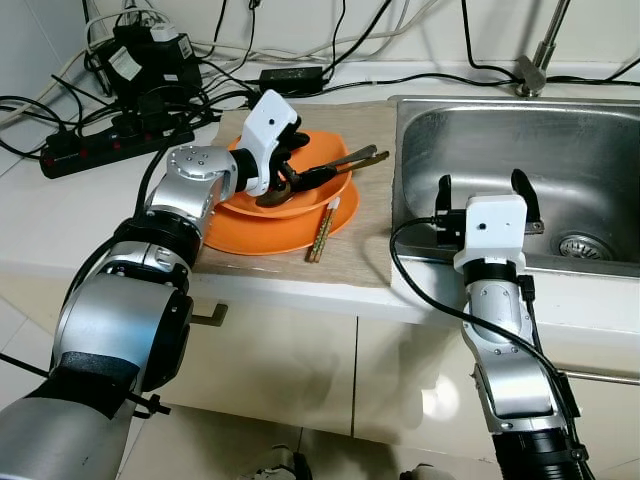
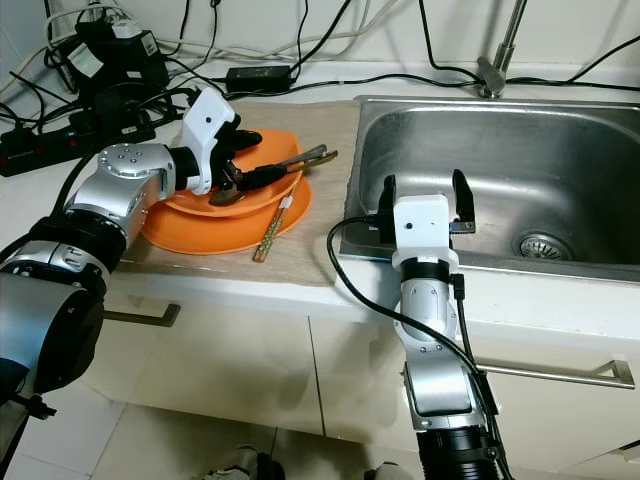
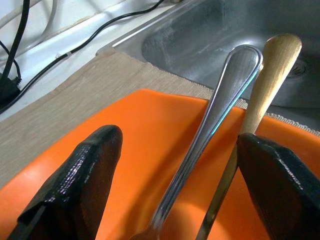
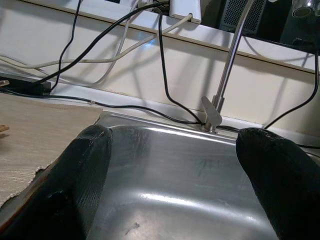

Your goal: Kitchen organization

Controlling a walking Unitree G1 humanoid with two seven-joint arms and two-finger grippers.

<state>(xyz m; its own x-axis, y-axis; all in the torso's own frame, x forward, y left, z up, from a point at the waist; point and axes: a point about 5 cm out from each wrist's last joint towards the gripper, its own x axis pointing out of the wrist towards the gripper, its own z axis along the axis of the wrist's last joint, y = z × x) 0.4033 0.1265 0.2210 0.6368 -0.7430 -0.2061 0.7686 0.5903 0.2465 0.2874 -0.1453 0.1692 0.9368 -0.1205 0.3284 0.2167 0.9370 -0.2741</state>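
nearest me my right gripper point(image 1: 484, 195) hovers at the front rim of the sink point(image 1: 590, 135), fingers spread wide with nothing between them, pointing at the tap point(image 4: 216, 100); i'd leave it parked there, out of the way. further out on the mat point(image 1: 370, 215), my left gripper point(image 1: 285, 172) sits low over the stacked orange plates point(image 1: 255, 228), fingers wide apart and straddling a metal spoon point(image 3: 210, 130) and a wooden handle point(image 3: 265, 85) that lie side by side in the top plate, handles pointing toward the sink. i judge the step to be picking this cutlery up, so i'd centre both handles between the fingers, come down a touch and close slowly (the wooden one already lies against one finger, so a skewed close could push it aside). a pair of chopsticks point(image 1: 324, 232) rests across the lower plate's rim onto the mat, and i'd keep clear of it. i can see the spoon's bowl but not the tool's working end, hidden under the gripper, and beyond the plates the cable tangle point(image 1: 140, 90) hides much of the back counter.
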